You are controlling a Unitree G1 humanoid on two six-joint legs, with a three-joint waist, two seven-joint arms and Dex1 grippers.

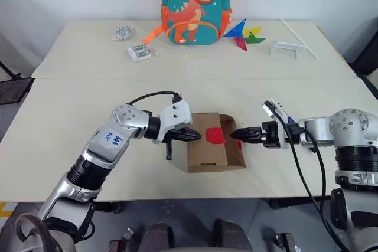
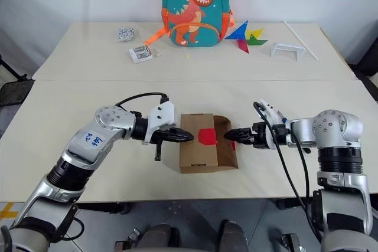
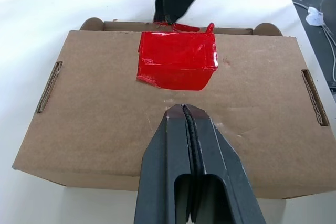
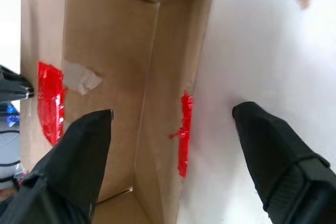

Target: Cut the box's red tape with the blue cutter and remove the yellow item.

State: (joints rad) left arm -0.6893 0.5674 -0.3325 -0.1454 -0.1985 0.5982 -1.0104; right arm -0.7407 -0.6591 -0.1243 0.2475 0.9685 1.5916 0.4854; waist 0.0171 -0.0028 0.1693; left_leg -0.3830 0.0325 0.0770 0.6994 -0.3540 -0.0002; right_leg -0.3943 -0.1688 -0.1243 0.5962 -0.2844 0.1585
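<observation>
On the pale worktop (image 1: 71, 146), the box (image 1: 207, 149) is sitting at lower centre. The left pincer (image 1: 192, 136), fully closed, is pinning its lid; the right pincer (image 1: 239, 134), spread wide, is approaching the severed red tape (image 1: 214, 136), probably to lift the flap.

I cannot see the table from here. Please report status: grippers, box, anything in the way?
Left gripper shut, resting on the box. Right gripper open at the box's flap. Red tape torn at the seam. Nothing in the way.
</observation>
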